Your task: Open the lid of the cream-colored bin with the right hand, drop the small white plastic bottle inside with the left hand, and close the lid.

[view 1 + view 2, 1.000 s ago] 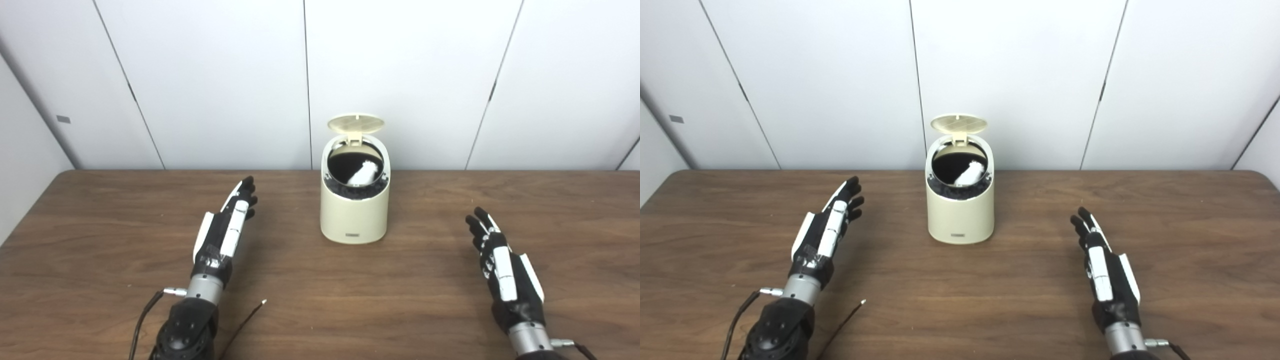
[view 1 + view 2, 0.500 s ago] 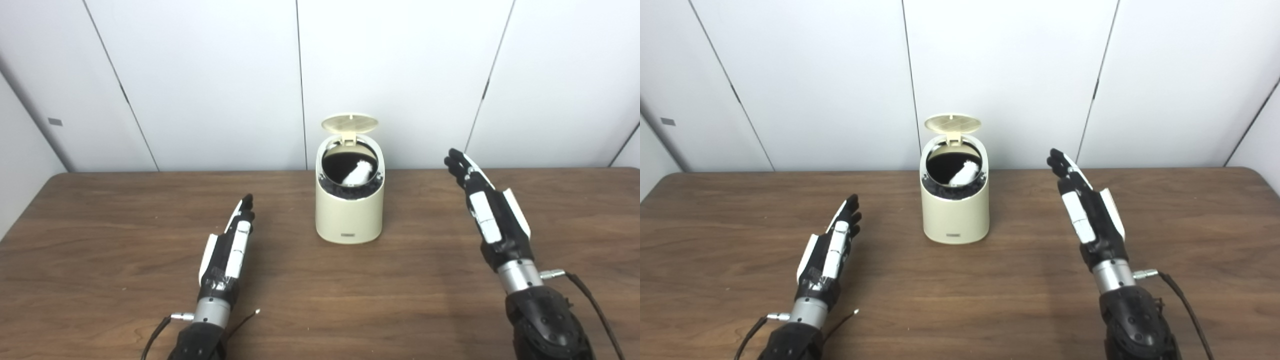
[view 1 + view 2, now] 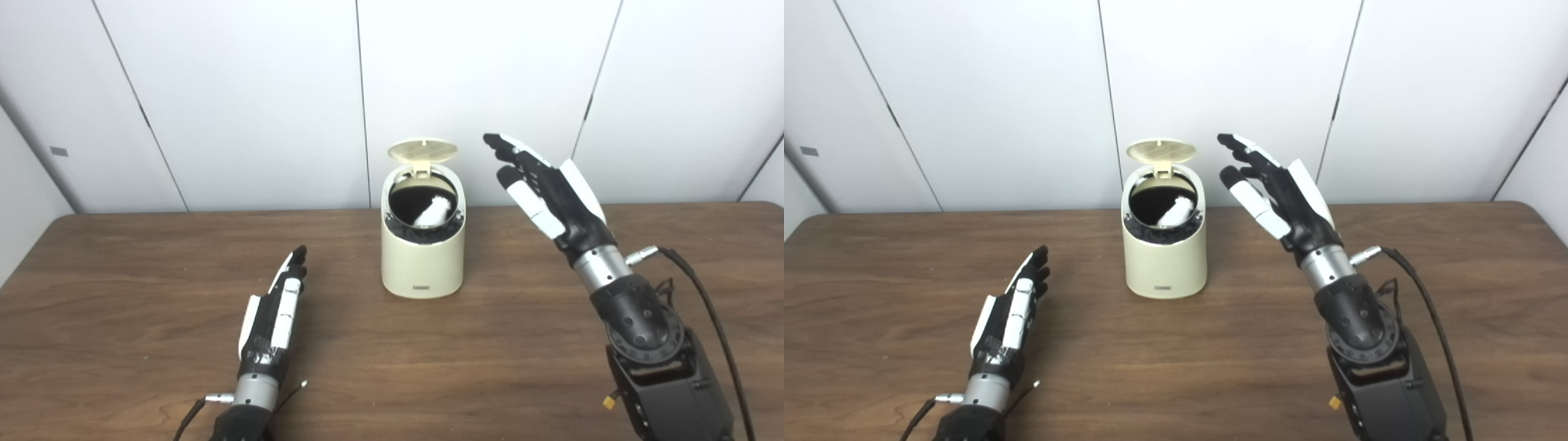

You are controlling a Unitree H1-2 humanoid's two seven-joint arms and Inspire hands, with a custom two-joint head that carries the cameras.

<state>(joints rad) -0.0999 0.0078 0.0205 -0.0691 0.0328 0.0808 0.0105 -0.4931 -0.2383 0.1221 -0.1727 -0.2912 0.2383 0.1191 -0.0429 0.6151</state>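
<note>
Lid [image 3: 423, 150] is standing upright on its rear hinge, and the small white plastic bottle [image 3: 431, 212] is already lying tilted inside the cream-colored bin [image 3: 422, 257], against the dark liner. We are raising our right hand [image 3: 545, 187]: a second ago it was resting low over the table [image 3: 122, 306] to the right; now it is hanging level with the lid and just beside it, not touching, fingers spread and holding nothing. We are holding our left hand [image 3: 274, 312] still over the table, flat, fingers straight and slightly apart, empty. We are judging that only the closing is left, and the right hand is lining up to push the lid down. The bin is a smooth, matte, rounded cylinder with a slanted mouth; the lid is a thin ribbed disc; the liner is looking crinkled at the rim. The table is dark wood grain, and the hands are hard black and white shell.
</note>
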